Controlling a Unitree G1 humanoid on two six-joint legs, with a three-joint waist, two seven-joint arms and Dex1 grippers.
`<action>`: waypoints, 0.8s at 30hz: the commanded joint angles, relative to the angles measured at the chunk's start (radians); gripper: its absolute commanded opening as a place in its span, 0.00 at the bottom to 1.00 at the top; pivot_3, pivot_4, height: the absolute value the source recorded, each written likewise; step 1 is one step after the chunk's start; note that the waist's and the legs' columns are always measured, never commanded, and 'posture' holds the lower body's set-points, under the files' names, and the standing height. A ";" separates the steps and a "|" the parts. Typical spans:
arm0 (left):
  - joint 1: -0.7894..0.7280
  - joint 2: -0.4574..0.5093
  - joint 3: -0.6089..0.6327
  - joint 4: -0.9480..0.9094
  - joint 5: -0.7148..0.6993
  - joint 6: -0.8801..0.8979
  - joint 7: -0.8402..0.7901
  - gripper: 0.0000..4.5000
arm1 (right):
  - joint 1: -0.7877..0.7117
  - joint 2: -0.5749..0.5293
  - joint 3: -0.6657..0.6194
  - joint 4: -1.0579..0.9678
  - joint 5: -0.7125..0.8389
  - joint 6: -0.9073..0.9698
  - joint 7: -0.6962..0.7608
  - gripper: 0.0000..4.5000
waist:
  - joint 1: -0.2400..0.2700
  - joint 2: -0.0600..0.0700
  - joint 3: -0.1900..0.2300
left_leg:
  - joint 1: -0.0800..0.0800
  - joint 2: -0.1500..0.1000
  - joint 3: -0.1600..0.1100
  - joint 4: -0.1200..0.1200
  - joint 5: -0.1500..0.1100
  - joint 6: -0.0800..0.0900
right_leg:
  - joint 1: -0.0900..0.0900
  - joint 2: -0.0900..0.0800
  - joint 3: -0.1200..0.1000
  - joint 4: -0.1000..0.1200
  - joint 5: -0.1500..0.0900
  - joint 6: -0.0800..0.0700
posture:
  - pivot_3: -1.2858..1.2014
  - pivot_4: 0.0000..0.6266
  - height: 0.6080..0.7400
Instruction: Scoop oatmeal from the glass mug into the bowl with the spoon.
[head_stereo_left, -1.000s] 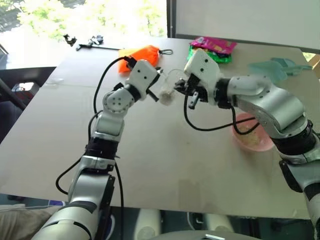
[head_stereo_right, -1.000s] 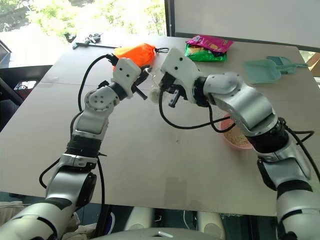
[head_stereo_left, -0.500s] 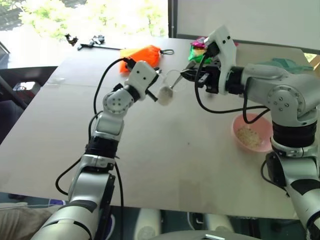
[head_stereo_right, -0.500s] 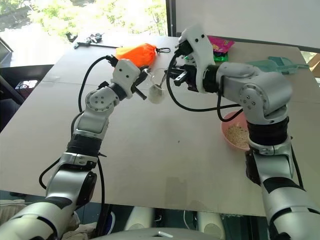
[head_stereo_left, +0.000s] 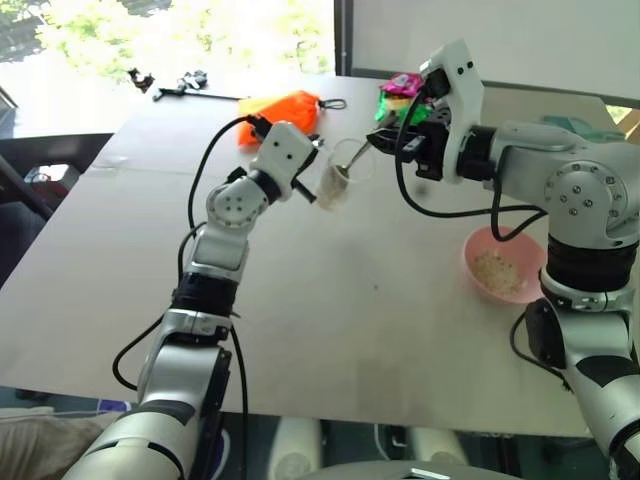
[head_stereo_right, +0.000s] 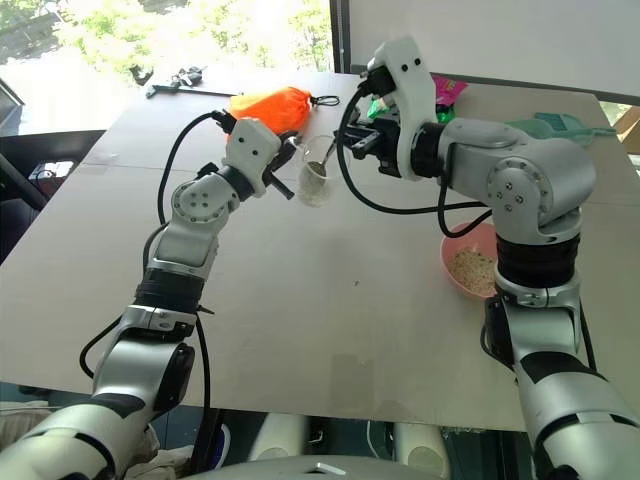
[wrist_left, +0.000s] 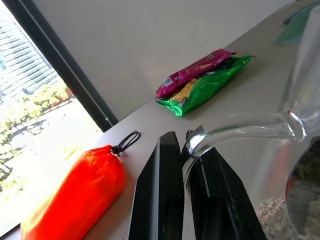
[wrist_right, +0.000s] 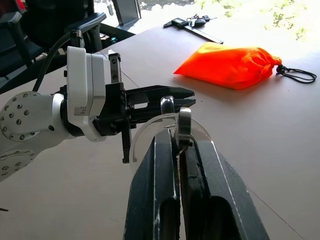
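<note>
Resting on the table's right side, the round shallow pink bowl (head_stereo_left: 503, 264) holds pale flaky oatmeal (head_stereo_left: 495, 271). The left gripper (wrist_left: 183, 150) pinches the small clear glass mug (head_stereo_left: 339, 178) aloft by its handle. The right gripper (wrist_right: 176, 146), clamped on the slim silver metal spoon (head_stereo_left: 355, 159), dips it into the mug.

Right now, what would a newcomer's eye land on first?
The two grippers meeting mid-table: the left gripper holds the mug up by its handle while the right gripper dips the spoon into it. Next, the orange bag behind them and the pink bowl to the right.
</note>
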 joint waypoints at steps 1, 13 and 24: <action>-0.015 -0.003 0.015 -0.042 -0.014 -0.007 0.009 0.02 | -0.031 0.023 -0.058 -0.016 0.045 0.023 -0.008 0.00 | 0.000 0.000 0.000 | 0.000 0.000 0.000 0.000 0.000 0.000 | 0.000 0.000 0.000 0.000 0.000 0.000 | 0.52 0.24 1.00; -0.006 -0.004 0.016 -0.051 -0.011 0.001 0.012 0.02 | -0.056 0.061 -0.157 0.028 0.068 0.096 -0.062 0.00 | -0.001 0.000 0.000 | 0.000 0.000 0.000 0.000 0.000 0.000 | 0.000 0.000 0.000 0.000 0.000 0.000 | 0.52 0.24 1.00; 0.000 0.001 0.017 -0.062 -0.010 0.016 0.012 0.02 | -0.046 0.018 -0.092 0.018 0.026 0.034 -0.051 0.00 | -0.001 0.000 0.000 | 0.000 0.000 0.000 0.000 0.000 0.000 | 0.000 0.000 0.000 0.000 0.000 0.000 | 0.52 0.24 1.00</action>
